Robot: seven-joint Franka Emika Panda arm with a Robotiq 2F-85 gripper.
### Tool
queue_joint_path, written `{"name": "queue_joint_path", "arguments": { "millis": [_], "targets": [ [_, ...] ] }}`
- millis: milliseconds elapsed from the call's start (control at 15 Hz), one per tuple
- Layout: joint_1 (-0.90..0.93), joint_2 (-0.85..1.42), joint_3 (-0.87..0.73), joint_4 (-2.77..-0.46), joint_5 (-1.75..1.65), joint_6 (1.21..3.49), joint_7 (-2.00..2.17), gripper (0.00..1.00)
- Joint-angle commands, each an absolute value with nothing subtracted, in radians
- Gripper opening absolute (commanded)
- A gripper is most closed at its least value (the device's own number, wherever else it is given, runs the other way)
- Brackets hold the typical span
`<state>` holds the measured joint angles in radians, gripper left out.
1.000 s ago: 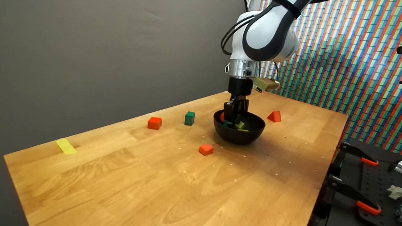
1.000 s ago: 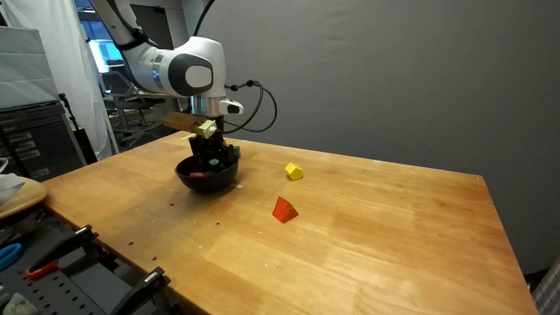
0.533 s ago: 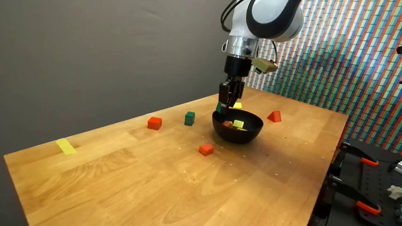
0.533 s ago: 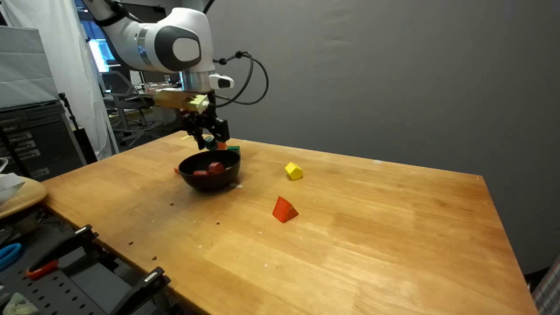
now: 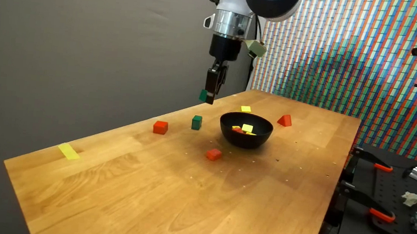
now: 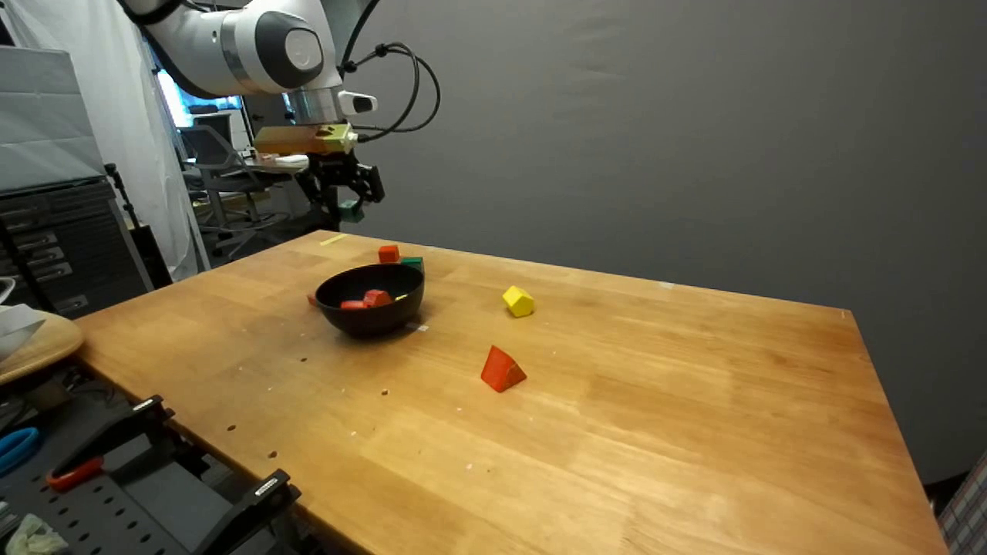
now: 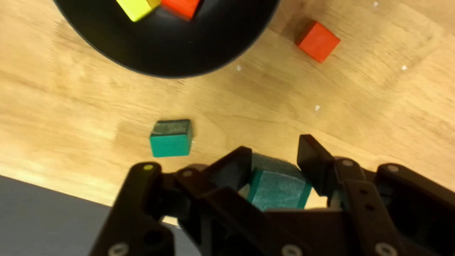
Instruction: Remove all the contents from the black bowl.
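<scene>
Other blocks (image 5: pixel 247 128) lay in the bowl (image 5: pixel 245 140), and the tool (image 7: pixel 276 170), left of it in an exterior view, held above the surface (image 5: pixel 164 196) a green block (image 7: pixel 279 188) probably best lowered fully, clear of the loose green cube (image 5: pixel 196 122), before release.

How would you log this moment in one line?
glossy black round bowl: yellow blocks and red blocks inside | black two-finger gripper: closed on chunky green block, raised outside the bowl | emptying: unfinished

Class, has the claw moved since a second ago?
Yes: in an exterior view, against the unmoved green block, the claw has risen out of the bowl and swung toward the picture's left.
</scene>
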<state>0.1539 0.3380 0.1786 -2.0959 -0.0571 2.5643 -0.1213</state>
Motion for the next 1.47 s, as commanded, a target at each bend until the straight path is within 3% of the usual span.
{"name": "queue_joint_path", "arguments": {
  "millis": [0,333,400,467,600,800,1400],
  "targets": [
    [0.126,0.551,0.248,-1.848,0.018,2.448,-0.311,0.25],
    [0.164,0.763,0.251,-1.583,-0.004,2.249,-0.366,0.26],
    [0.176,0.787,0.244,-1.548,-0.012,2.228,-0.354,0.34],
    [0.185,0.803,0.240,-1.519,-0.018,2.208,-0.345,0.68],
    [0.209,0.825,0.227,-1.477,-0.032,2.178,-0.310,0.76],
    [0.239,0.807,0.202,-1.472,-0.056,2.153,-0.244,0.98],
    [0.287,0.459,0.100,-1.905,-0.072,2.282,0.219,1.00]
  ]
}}
